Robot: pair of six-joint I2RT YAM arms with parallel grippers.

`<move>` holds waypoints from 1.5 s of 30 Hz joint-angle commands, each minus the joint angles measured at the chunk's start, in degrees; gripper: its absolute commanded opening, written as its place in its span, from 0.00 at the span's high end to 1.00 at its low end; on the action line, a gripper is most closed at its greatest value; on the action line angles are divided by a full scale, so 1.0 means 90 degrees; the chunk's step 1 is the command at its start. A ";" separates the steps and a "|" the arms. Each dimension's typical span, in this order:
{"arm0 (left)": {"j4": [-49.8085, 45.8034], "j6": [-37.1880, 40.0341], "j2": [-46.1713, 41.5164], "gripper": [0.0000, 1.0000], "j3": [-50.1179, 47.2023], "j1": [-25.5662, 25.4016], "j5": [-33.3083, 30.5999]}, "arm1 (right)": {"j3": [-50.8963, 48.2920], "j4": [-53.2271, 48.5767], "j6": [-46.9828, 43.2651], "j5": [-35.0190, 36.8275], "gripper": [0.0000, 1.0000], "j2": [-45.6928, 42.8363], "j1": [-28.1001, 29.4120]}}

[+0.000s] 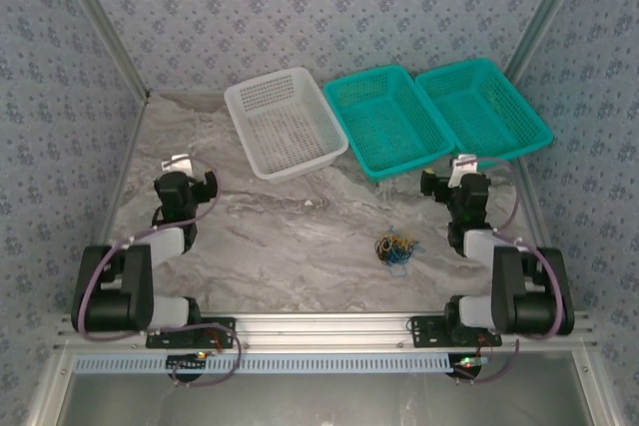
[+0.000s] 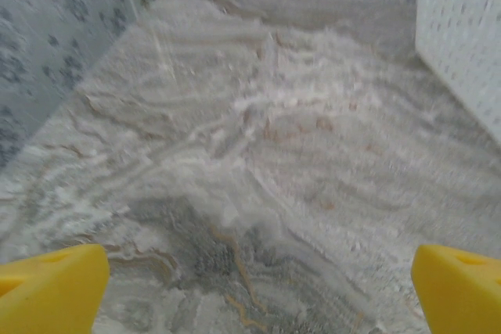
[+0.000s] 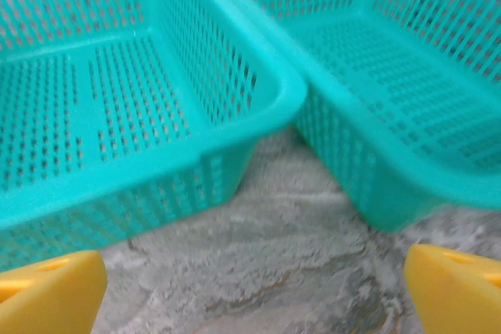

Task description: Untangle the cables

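Work surface: a grey marbled table [image 1: 290, 236] enclosed by patterned walls.
Task item: the cables [image 1: 396, 247] form one small knotted clump of yellow-orange, blue and black wire.
Task item position: the clump lies flat on the table, right of centre and toward the near edge. It sits between the two arms, closer to the right arm and touching neither.
Left gripper [image 1: 190, 179]: the fingers stand wide apart with nothing between them. It is held over bare table on the left side, well apart from the clump.
Left wrist view: both yellow fingertips [image 2: 55, 287] sit at the bottom corners, with the wall of the white basket [image 2: 462, 44] at the right edge.
Right gripper [image 1: 454, 185]: the fingers stand wide apart with nothing between them. It is beyond the clump and points at the baskets.
Right wrist view: the left teal basket [image 3: 235, 127] and the right teal basket [image 3: 376, 138] stand side by side just ahead, above the yellow fingertips.
Basket row: white, teal, teal from left to right along the far side of the table.
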 commanded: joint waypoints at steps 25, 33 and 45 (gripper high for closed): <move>-0.5866 -0.5158 -0.1785 0.00 0.2297 -0.3444 -0.1457 | 0.1847 -0.7997 0.3565 -0.1096 0.00 -0.2100 0.1454; -0.5648 -0.5294 -0.1425 0.01 0.2540 -0.3805 -0.0395 | 0.1859 -0.8045 0.3730 -0.1188 0.00 -0.1562 0.2260; -0.5240 -0.4936 -0.0934 0.01 0.2734 -0.4733 -0.0644 | 0.1986 -0.8502 0.4637 0.0494 0.00 -0.0680 0.3592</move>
